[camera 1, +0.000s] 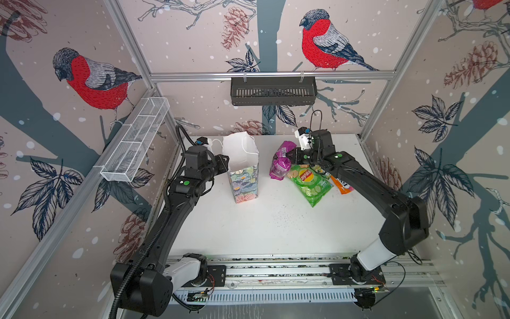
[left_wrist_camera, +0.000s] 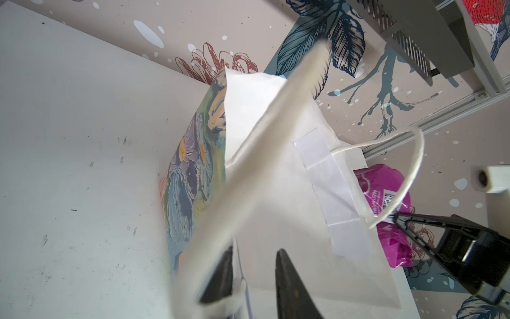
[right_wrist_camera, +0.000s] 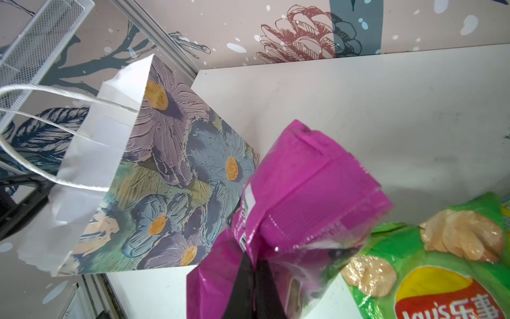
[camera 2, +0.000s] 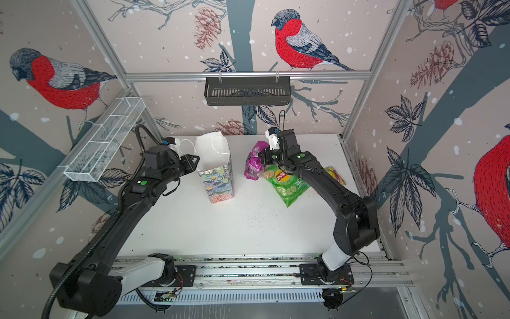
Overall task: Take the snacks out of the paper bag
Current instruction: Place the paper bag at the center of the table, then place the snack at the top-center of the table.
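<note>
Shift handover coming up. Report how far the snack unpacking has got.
Done: large green chip bag, orange packet and yellow-green packet lie on the table. In hand: purple packet, clamped in the right jaws beside the paper bag. Remaining: set it down. The left jaws stand parted at the bag's rim; its bottom is visible.

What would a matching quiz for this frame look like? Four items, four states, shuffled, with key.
Items:
1. paper bag
2. purple packet
3. green chip bag
4. orange packet

States:
A. lying flat on the table, logo up
B. pinched in the right gripper
C. standing upright, mouth open
D. partly hidden under the right arm

Pairs: 1-C, 2-B, 3-A, 4-D
</note>
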